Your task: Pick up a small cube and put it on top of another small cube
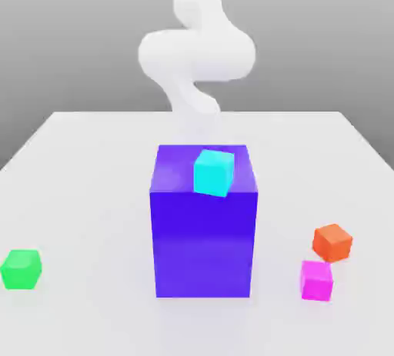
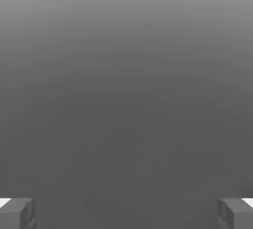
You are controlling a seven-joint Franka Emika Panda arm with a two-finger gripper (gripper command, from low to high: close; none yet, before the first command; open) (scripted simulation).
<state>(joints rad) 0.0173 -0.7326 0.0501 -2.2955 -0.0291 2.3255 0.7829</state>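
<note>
On the pale table [image 1: 92,193], over toward the exterior view's right, I have the magenta cube [image 1: 316,281], the one the task wants picked up. It rests on the tabletop, nearer the camera than the orange cube [image 1: 332,243]. The two are close neighbors, and in this view their outlines meet around the magenta cube's upper edge; I can't tell from here whether they actually touch. The orange one is turned so that a corner points roughly toward the camera.

Well apart from them, out by the exterior view's left edge, I see the green cube [image 1: 21,270], also on the table and about the same size as the magenta one. Its top face is bare.

Between the two sides stands the big blue block [image 1: 203,244], upright, its front face toward the camera. The cyan cube [image 1: 214,173] appears at the block's top, toward the near edge, slightly skewed to it, with its lower part drawn across that edge. All the faces I can see on the cubes and block are plain color.

Behind the block I see my white arm [image 1: 197,54] coming down, its lower end disappearing behind the block. In the hand view my gripper [image 2: 126,213] is spread wide, its two fingers well apart with nothing held, and smooth gray lies beyond them.
</note>
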